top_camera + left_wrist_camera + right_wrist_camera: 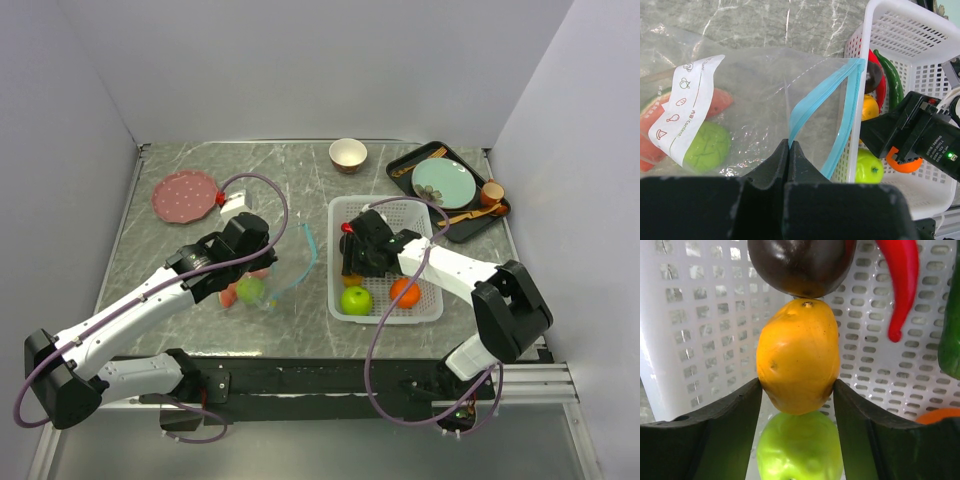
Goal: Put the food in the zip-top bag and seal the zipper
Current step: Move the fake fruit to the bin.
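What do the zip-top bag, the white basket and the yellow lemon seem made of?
The zip-top bag: thin clear soft plastic, glossy; it creases and the green apple shows through. The white basket: rigid moulded plastic, smooth, with a regular grid of holes. The lemon: probably hard plastic, faint sheen; foam cannot be excluded.

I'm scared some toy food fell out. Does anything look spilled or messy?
Nothing stands out. No food lies loose on the table. It is all inside the white basket or the zip-top bag. The left claw pinches the bag's edge, its mouth gaping, and the right claw hugs the yellow lemon in the basket.
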Available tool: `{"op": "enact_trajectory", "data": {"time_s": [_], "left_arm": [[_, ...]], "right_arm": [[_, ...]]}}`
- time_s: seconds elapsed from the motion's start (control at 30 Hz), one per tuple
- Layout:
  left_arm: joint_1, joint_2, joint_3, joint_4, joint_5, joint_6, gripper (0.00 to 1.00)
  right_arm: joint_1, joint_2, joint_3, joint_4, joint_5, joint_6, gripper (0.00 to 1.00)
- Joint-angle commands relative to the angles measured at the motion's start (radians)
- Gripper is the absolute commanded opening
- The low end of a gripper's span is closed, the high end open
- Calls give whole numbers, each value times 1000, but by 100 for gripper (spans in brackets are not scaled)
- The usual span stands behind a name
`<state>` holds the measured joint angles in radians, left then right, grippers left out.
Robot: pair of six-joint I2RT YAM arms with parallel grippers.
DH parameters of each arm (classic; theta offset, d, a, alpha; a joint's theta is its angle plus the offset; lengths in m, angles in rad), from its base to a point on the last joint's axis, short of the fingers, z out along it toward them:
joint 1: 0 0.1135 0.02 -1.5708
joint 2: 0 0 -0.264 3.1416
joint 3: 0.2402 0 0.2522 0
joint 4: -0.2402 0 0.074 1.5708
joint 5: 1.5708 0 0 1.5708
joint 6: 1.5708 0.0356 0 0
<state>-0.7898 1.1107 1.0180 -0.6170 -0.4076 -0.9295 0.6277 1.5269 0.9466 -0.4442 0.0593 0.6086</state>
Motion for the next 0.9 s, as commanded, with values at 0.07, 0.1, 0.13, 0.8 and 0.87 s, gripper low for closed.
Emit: {"op": "enact_trajectory", "data": {"time_s": [0.07, 0.1, 0.13, 0.8, 0.87], "left_arm": [[-2, 5, 4, -1, -2, -2, 1], [-2, 6, 4, -1, 0, -2, 1], [-2, 5, 4, 0, 0, 0, 1], [-2, 9, -1, 0, 1, 3, 1], [-2, 6, -6, 2, 1, 1, 1]], "right_arm": [[-16, 15, -19, 32, -4, -1, 52], [-16, 13, -19, 30, -4, -1, 50], [-19, 7, -19, 32, -4, -3, 47], [-49, 13, -25, -25, 132, -15, 66], [-49, 16, -29, -21, 131, -15, 70]]}}
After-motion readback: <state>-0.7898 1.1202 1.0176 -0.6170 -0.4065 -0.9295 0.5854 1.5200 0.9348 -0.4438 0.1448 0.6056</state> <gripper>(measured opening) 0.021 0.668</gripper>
